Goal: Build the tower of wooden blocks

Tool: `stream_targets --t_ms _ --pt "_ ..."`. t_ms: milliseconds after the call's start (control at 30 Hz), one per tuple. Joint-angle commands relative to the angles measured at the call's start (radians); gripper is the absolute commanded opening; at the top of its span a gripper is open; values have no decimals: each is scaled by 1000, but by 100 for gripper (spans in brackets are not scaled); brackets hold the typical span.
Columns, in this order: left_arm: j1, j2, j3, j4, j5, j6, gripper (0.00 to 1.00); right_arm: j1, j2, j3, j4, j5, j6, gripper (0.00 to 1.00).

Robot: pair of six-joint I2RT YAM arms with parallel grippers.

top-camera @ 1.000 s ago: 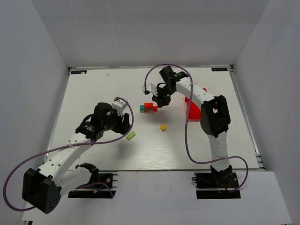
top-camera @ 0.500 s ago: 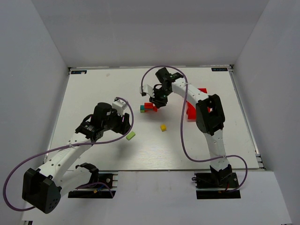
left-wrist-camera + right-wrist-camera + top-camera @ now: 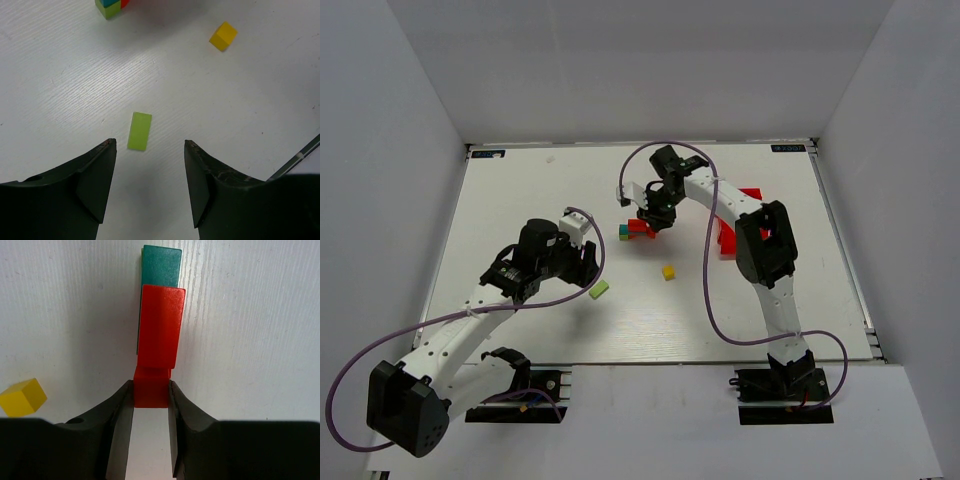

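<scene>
Top external view, starting at the left: the left arm had not moved over the last second. Its left fingers (image 3: 97,170) stood wide apart and empty above the bench (image 3: 520,200). In the left wrist view the lime green bar (image 3: 139,131) lay flat on the bench just ahead of the gap between them, touching neither. It was not yet part of the build.

Near the middle of the bench sat the wood block tower (image 3: 635,229), low and unfinished. The right wrist view showed a red bar (image 3: 160,325) lying over a teal block (image 3: 161,265). A loose yellow cube (image 3: 668,271) lay at about 5 o'clock from the tower, well apart from it.

The change was on the right. Within that second the right arm had moved only slightly farther from the red bin (image 3: 728,240), which sat at 3 o'clock from the tower. Its right fingers (image 3: 120,410) had closed narrowly on a small red cube (image 3: 151,395), pressing both its sides, at the near end of the red bar. I could not tell whether the cube already rested on the blocks or hung just above them.

I judged this to be a placement under way. The yellow cube and the lime bar remained to be added.
</scene>
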Motion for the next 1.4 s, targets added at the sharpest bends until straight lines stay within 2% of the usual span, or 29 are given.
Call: stream_targets --t_ms 0,1367 --pt "-5 -26 -6 30 16 5 67 6 4 42 -9 -5 9 6" --pt "-5 -26 -15 30 16 5 67 8 17 39 31 -28 41 8"
